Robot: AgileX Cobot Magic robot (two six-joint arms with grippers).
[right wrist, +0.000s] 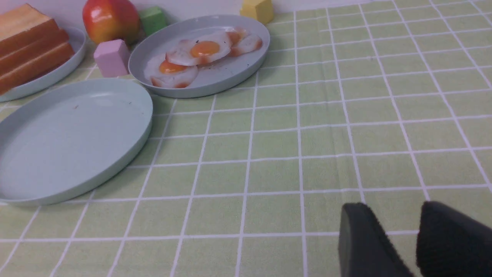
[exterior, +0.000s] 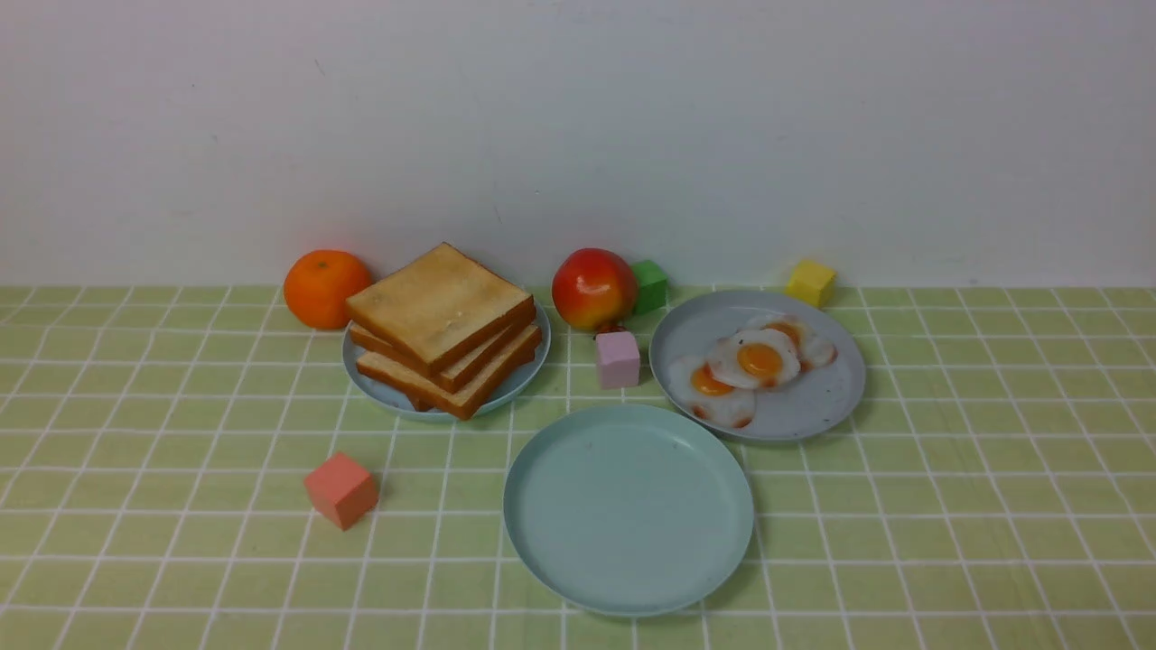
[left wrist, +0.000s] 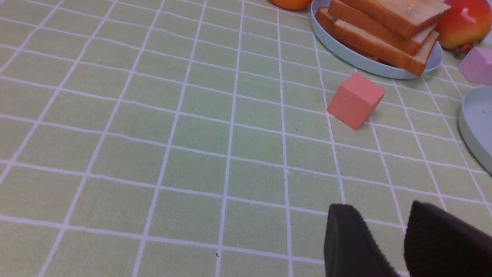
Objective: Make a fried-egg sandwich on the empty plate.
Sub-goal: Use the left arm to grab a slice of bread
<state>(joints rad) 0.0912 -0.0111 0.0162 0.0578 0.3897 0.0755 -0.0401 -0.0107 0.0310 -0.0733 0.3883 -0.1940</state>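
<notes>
Three plates are sitting on the green checked tablecloth [exterior: 181, 433]. Nearest the robot, the wide teal-green plate [exterior: 628, 510] is lying bare at the centre. Behind it to the left, a stack of toast slices [exterior: 442, 329] is resting, fanned slightly, on a small light-blue plate [exterior: 361, 379]. Behind it to the right, overlapping fried eggs [exterior: 754, 361] are lying on a greyish-blue plate [exterior: 813, 406], whose rim is sitting just beside the teal-green one.

An orange [exterior: 325, 287] is standing just left of the toast. A red-and-yellow apple [exterior: 593, 287] is sitting between the two rear plates, with a green cube [exterior: 648, 284] beside it and a lilac cube [exterior: 618, 358] just in front. A yellow cube [exterior: 810, 282] is sitting behind the egg plate, and a salmon cube [exterior: 340, 489] is lying left of the teal-green plate.

In its wrist view, the left gripper [left wrist: 380, 215] is hovering over bare cloth, its dark fingers a narrow gap apart and gripping nothing. The right gripper [right wrist: 392, 215] is doing likewise to the right of the plates, slightly parted and empty.
</notes>
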